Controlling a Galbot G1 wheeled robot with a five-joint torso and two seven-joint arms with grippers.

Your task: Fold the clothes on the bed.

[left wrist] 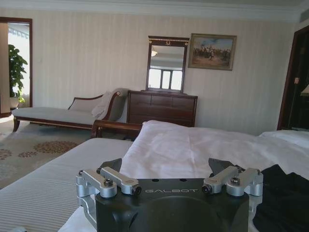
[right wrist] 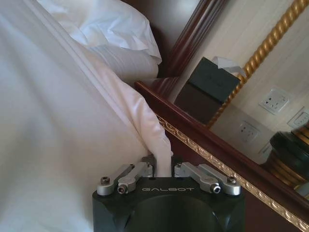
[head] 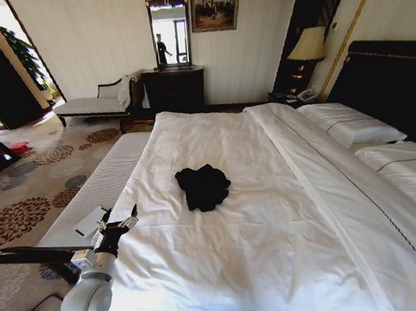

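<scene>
the black t-shirt lies in a crumpled heap near the middle of the bed, on the white sheet, well apart from the pillows at the headboard end. it is bunched on itself, so sleeves, collar and hem cannot be told apart in the head view; a dark edge of it also shows at the side of the left wrist view.

the left gripper hovers at the bed's near left edge, beside the striped bench, short of the shirt, with its fingers spread wide and nothing between them. the right gripper sits at the near right side of the bed next to the dark wooden frame, fingers drawn narrow around a fold of white bedding; it looks pinched on that fold, not on the shirt.

judging by its look, the shirt is light, limp and thin: it will sag and drape from wherever it is lifted, will not hold a shape, and should slide easily over the smooth sheet. it is not fragile. a pinch on an outer edge of the heap, ideally a shoulder or hem corner once one can be found, seems best; grabbing the middle would likely lift a wad, and a deep pinch risks catching the sheet beneath.
</scene>
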